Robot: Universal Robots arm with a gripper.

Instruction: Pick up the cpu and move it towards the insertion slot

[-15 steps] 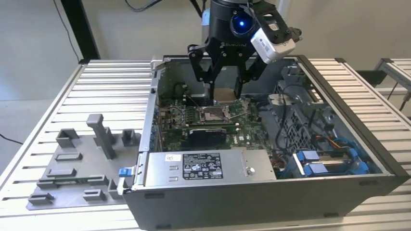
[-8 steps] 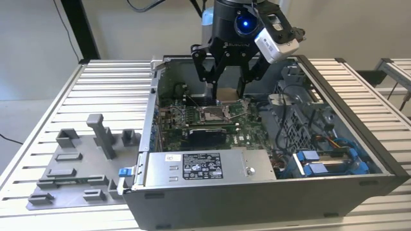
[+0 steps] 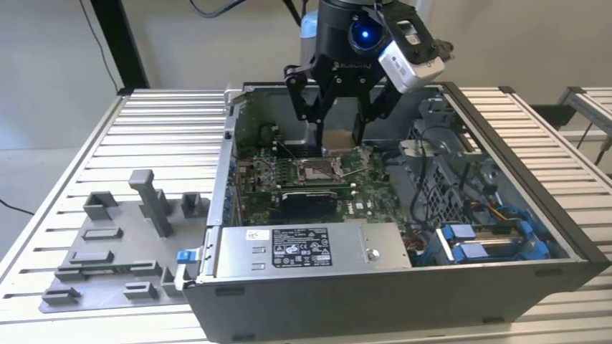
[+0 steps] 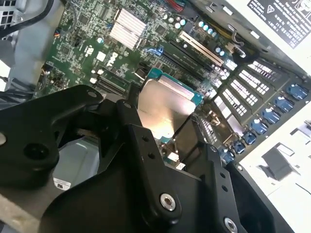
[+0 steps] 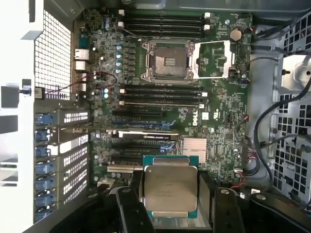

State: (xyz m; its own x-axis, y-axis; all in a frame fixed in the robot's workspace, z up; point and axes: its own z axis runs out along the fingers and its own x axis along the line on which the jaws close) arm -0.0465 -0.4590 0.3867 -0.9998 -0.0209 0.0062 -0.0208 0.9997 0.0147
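The gripper (image 3: 342,125) is holding the cpu (image 5: 170,188) between closed jaws, hovering above the motherboard (image 5: 218,116), apart from the insertion slot (image 5: 167,60).

Exterior view looks down from off the arm onto the open computer case (image 3: 383,287). Both wrist views ride close above its motherboard (image 5: 218,111), sharing it.

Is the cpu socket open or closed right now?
Open. In the first wrist view the insertion slot shows a bare centre, its metal plate flipped aside; the cpu sits in the gripper.

Slatted metal table (image 3: 125,136) — computer case (image 3: 383,287), grey tray (image 3: 105,251).
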